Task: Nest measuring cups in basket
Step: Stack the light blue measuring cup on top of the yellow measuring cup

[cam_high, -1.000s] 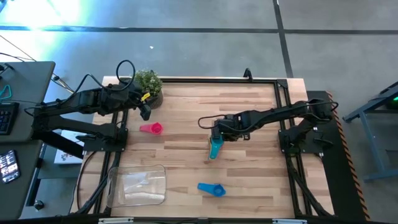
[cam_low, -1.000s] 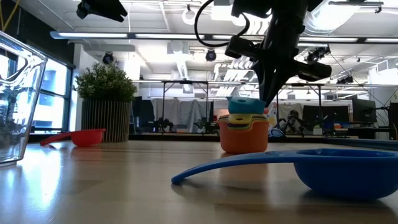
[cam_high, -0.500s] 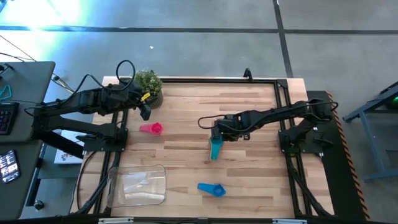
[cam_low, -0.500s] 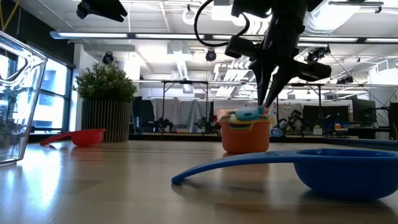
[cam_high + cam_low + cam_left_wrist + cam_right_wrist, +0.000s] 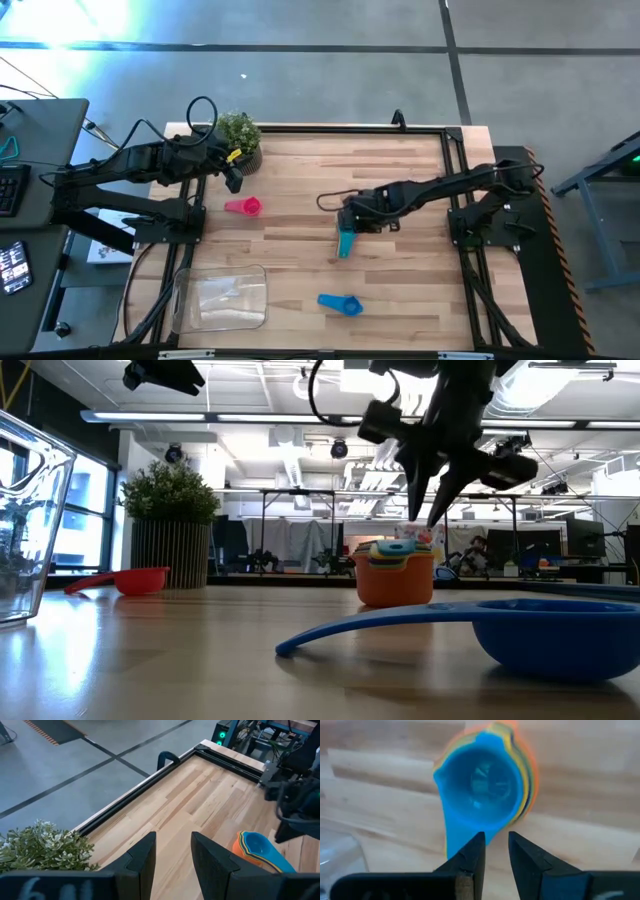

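The tabletop (image 5: 400,270) carries the clear basket (image 5: 221,298) at its near left corner, cut off at the low view's left edge. The left arm waits by the potted plant (image 5: 239,130), its left tool (image 5: 172,857) slightly parted and holding nothing. The right arm reaches to mid-table; the right tool (image 5: 432,500) hangs just above the nested stack (image 5: 393,572), fingers narrowly apart, empty. The stack's lower cups show only as rims. A red cup (image 5: 243,207) and a blue cup (image 5: 341,303) lie apart.
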You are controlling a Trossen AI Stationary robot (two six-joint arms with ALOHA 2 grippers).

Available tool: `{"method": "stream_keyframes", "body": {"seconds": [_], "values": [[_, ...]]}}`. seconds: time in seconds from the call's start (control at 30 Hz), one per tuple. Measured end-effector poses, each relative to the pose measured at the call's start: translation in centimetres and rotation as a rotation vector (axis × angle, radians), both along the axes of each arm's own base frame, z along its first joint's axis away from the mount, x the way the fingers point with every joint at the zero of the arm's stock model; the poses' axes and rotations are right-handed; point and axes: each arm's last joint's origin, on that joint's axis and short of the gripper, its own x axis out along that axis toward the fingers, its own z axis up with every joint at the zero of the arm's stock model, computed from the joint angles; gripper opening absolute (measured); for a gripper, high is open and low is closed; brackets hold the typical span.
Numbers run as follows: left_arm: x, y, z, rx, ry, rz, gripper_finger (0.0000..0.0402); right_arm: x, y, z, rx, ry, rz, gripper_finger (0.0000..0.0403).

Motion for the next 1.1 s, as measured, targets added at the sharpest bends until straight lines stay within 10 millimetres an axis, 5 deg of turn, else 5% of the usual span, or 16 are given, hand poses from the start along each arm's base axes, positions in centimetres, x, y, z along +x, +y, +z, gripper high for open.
{"method": "stream_keyframes", "body": {"seconds": [0.33, 0.57, 1.1], "values": [[0.0, 0.0, 0.0, 0.000, 0.000, -0.001, 0.0115, -0.7, 4.3, -0.1, 0.010, 0.004, -0.089, 0.0078], [0.0, 0.0, 0.0, -0.001, 0.001, -0.005, 0.0115, 0.3, 6.7, -2.9, 0.012, 0.032, -0.121, 0.0078], [0.0, 0.0, -0.1, -0.005, 0.005, -0.010, 0.0115, 1.8, 6.3, -4.8, -0.014, 0.000, -0.143, 0.0078]]}}
